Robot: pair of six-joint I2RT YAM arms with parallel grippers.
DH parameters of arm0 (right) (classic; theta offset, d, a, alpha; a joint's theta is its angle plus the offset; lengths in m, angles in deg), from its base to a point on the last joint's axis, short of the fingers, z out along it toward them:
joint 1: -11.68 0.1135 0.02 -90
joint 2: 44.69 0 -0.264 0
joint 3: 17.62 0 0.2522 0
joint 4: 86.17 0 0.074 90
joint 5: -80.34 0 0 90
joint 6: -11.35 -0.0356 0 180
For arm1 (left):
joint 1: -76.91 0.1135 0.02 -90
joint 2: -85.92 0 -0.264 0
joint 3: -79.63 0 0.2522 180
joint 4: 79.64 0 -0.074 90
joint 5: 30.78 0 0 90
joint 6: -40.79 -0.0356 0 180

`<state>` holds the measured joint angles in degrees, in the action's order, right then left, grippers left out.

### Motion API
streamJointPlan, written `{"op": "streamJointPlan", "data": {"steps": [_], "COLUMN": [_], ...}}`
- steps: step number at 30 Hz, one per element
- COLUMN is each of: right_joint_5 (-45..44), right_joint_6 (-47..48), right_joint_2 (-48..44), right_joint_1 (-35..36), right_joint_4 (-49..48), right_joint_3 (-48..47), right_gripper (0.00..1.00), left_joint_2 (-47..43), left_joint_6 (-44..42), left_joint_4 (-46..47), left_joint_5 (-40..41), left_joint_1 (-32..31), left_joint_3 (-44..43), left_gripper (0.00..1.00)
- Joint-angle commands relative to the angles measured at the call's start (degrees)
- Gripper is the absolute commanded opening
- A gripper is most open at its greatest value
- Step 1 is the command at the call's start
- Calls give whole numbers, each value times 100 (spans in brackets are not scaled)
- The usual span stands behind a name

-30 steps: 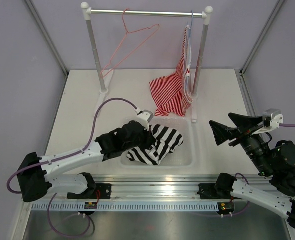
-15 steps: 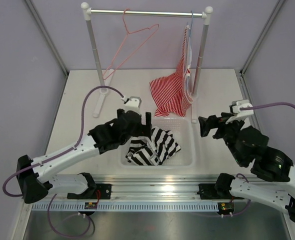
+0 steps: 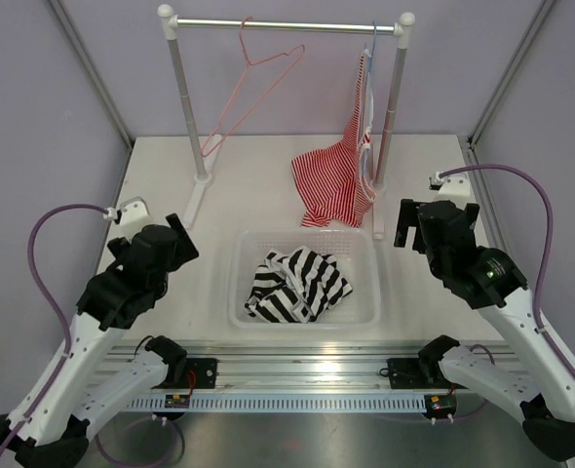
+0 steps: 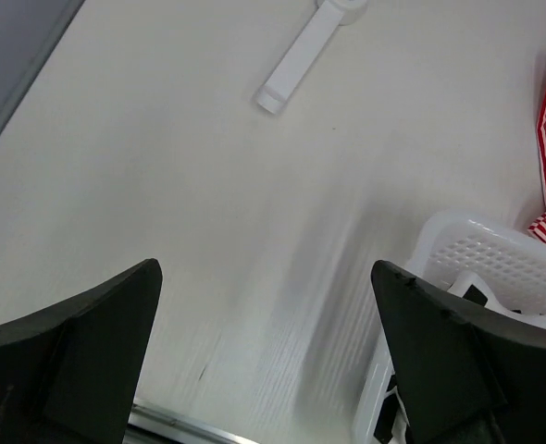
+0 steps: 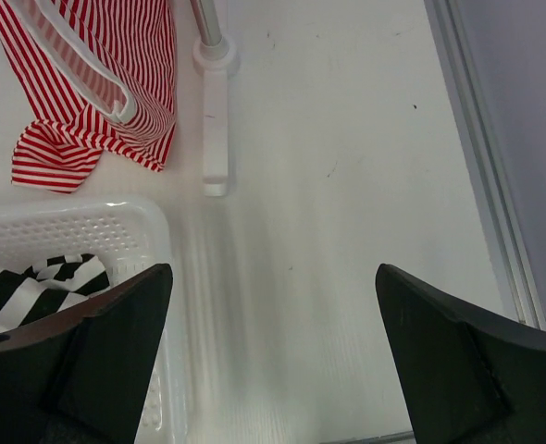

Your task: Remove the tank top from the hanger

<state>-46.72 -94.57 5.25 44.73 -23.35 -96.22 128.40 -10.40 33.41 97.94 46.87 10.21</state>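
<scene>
White table | tank top in basket; hanger bare | left pincer spread; right pincer spread

Your left arm stands up from its base at the near left and bends forward. Your left claw sits out on the left side and tilts down. Its fingers are spread wide apart. Your right arm does the same on the right side. Your right claw points down and a bit left, with its fingers wide apart too. The two claws are well apart from each other.
</scene>
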Motion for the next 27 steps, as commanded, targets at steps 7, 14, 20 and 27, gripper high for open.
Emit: {"op": "streamJointPlan", "data": {"steps": [7,14,20,27], "right_joint_5": [-63,172,111,102], "right_joint_6": [-279,71,327,371], "right_joint_2": [-1056,-2408,-2647,-2339], "right_joint_1": [-124,-115,-115,-115], "right_joint_4": [534,640,561,412], "right_joint_3": [261,42,-2,94], "right_gripper": [100,100,100,100], "left_joint_2": [-1214,-1646,-1584,-1646], "left_joint_6": [-882,-1086,-945,-1156], "left_joint_4": [-519,-7,-69,124], "left_joint_5": [699,373,557,338], "left_joint_1": [7,7,25,192], "left_joint_3": [72,354,327,415], "left_gripper": [99,99,99,99]}}
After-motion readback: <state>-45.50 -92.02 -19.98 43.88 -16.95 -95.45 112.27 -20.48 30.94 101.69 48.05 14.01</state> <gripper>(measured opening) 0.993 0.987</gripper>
